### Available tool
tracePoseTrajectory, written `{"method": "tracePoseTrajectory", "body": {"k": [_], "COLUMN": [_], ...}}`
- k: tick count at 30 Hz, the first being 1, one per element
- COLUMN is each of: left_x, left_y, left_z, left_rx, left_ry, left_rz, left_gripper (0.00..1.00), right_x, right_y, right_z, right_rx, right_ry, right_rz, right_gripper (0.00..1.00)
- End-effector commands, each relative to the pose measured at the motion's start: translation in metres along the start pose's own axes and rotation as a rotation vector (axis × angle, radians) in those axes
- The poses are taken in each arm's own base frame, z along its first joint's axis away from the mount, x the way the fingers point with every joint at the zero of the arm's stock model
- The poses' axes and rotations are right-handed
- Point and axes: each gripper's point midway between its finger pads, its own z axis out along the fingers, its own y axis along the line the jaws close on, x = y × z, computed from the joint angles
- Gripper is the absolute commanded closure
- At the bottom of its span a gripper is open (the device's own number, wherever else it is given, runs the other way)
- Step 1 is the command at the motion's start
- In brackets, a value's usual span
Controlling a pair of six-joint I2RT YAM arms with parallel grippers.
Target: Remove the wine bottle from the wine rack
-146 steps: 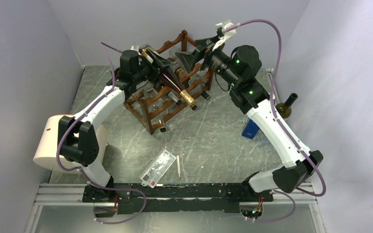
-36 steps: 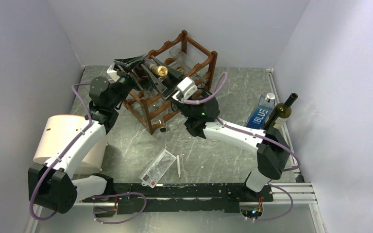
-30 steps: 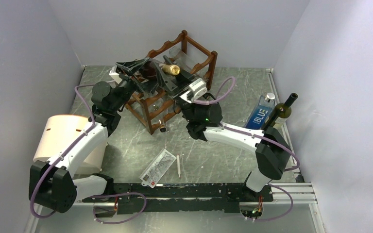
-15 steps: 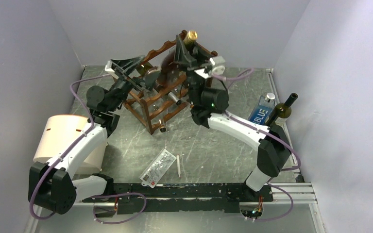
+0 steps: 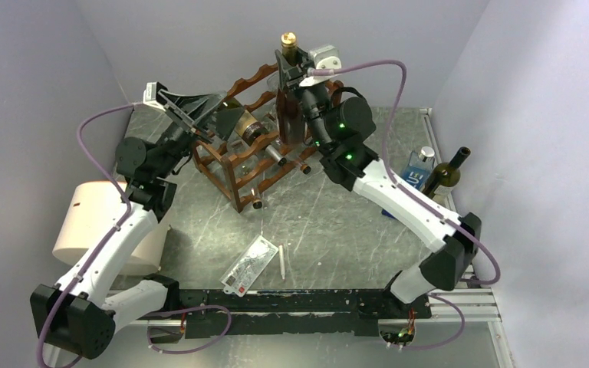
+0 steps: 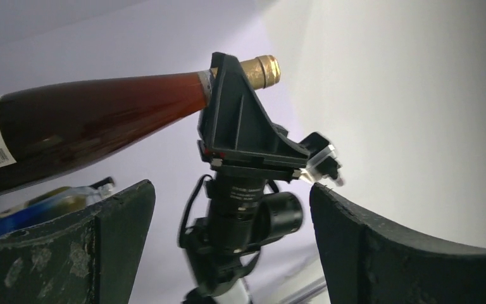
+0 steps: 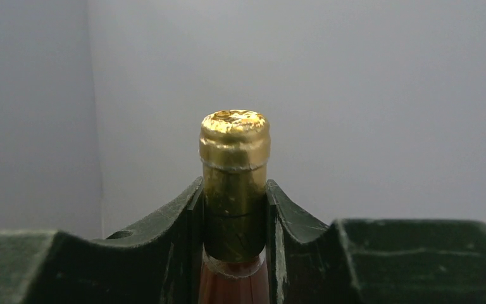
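Note:
The wine bottle (image 5: pixel 290 115), dark red glass with a gold foil cap (image 7: pixel 235 136), stands upright over the back of the wine rack (image 5: pixel 239 170). My right gripper (image 5: pixel 289 67) is shut on its neck just under the cap. In the right wrist view both fingers (image 7: pixel 186 218) press against the foil. The bottle's base overlaps the rack's top rails, and contact there cannot be judged. My left gripper (image 5: pixel 211 111) hangs open at the rack's upper left, holding nothing. Its wrist view shows the bottle (image 6: pixel 88 130) and the right gripper (image 6: pixel 240 136) beyond its spread fingers (image 6: pixel 69 247).
Other bottles lie in the rack. A white roll (image 5: pixel 84 226) sits at the left. A blue water bottle (image 5: pixel 412 175) and a green wine bottle (image 5: pixel 445 172) stand at the right. A plastic packet (image 5: pixel 249 264) and a white pen (image 5: pixel 282 261) lie near the front.
My right gripper has swung the bottle from lying across the rack top to upright and raised its neck. My left arm has drawn back to the left, still open.

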Motion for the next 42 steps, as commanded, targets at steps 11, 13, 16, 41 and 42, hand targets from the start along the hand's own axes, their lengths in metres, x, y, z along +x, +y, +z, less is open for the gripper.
{"method": "tracePoseTrajectory", "body": {"k": [11, 13, 16, 41, 42], "left_x": [0.015, 0.015, 0.015, 0.026, 0.025], "left_y": [0.015, 0.015, 0.012, 0.022, 0.023], "left_z": [-0.009, -0.014, -0.021, -0.045, -0.045], "left_rx": [-0.238, -0.258, -0.281, -0.354, -0.359], "left_ry": [0.127, 0.122, 0.118, 0.164, 0.163], "left_rz": [0.368, 0.393, 0.431, 0.462, 0.462], "left_gripper": [0.05, 0.05, 0.05, 0.05, 0.05], "right_x": [-0.008, 0.005, 0.018, 0.05, 0.052], "right_y": [-0.064, -0.072, -0.085, -0.224, -0.229], "right_z": [-0.083, -0.095, -0.114, -0.135, -0.131], "right_rx": [0.058, 0.08, 0.118, 0.412, 0.414], "right_ry": [0.289, 0.33, 0.361, 0.29, 0.297], "right_rz": [-0.044, -0.043, -0.027, -0.101, -0.099], "right_gripper": [1.0, 1.0, 1.0, 1.0, 1.0]}}
